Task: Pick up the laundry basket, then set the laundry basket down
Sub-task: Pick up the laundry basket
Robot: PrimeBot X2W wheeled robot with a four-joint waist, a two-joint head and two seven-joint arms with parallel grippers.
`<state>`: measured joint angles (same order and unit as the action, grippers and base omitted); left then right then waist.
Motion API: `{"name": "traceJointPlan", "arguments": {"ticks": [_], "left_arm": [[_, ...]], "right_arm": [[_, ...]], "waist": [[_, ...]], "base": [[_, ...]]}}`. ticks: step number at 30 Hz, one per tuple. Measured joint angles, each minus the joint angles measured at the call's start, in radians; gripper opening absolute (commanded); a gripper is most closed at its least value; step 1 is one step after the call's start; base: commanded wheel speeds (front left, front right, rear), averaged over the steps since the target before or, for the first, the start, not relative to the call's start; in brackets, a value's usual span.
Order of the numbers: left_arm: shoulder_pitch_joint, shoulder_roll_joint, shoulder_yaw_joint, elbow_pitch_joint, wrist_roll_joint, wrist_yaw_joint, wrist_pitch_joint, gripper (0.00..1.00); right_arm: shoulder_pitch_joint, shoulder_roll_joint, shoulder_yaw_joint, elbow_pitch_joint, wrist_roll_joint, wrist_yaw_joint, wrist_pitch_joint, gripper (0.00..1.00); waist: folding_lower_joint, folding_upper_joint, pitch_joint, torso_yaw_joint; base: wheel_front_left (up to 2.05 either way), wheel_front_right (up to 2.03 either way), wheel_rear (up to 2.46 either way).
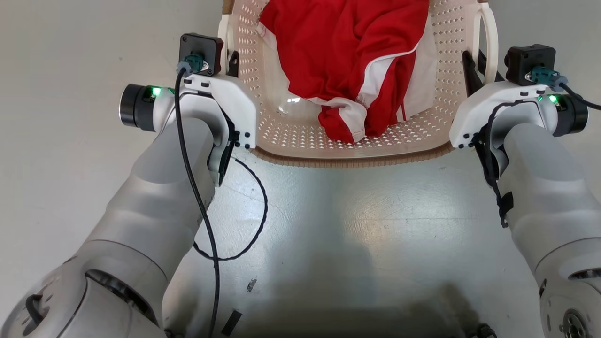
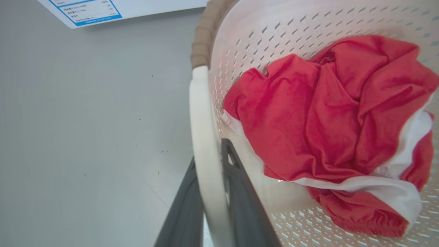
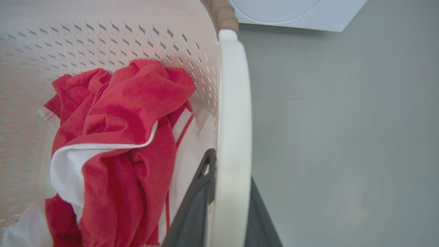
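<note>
Grey floor (image 1: pixel 328 225), washing machine (image 3: pixel 295 13) just beyond. Laundry basket (image 1: pixel 352 161) sits dead ahead between both arms, red-and-white garment (image 1: pixel 347 51) bunched inside. Left tool (image 2: pixel 209 154) is pinching the left loop handle (image 2: pixel 202 120), one finger outside, one inside the wall. Right tool (image 3: pixel 231 168) is clamped on the right loop handle (image 3: pixel 233 103) the same way. Can't tell if the base is off the floor. Step in hand looks like the lift: raise both arms together at matched speed and keep the rim level (garment is loose, could slide). Don't pull the handles apart; hold grip force constant. Go slow, set down flat, release both sides only once it rests.
</note>
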<state>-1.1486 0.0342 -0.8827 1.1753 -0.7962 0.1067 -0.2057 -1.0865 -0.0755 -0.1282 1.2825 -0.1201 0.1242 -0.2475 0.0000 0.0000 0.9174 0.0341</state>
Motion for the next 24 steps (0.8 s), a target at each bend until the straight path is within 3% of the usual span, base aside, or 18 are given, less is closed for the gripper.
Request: {"name": "traceJointPlan", "arguments": {"ticks": [15,24], "left_arm": [[0.106,-0.002,-0.065,0.023,-0.062,-0.002,0.012,0.0],[0.272,-0.004,-0.115,0.056,-0.094,-0.021,0.059,0.0]], "right_arm": [[0.107,0.004,0.112,0.015,0.104,0.0,0.041,0.0],[0.266,0.01,0.299,0.014,0.28,-0.001,0.144,0.0]], "waist": [[0.0,0.0,-0.137,-0.007],[0.0,0.0,-0.312,-0.026]], "base": [[0.0,0.0,0.0],[0.0,0.0,0.0]]}}
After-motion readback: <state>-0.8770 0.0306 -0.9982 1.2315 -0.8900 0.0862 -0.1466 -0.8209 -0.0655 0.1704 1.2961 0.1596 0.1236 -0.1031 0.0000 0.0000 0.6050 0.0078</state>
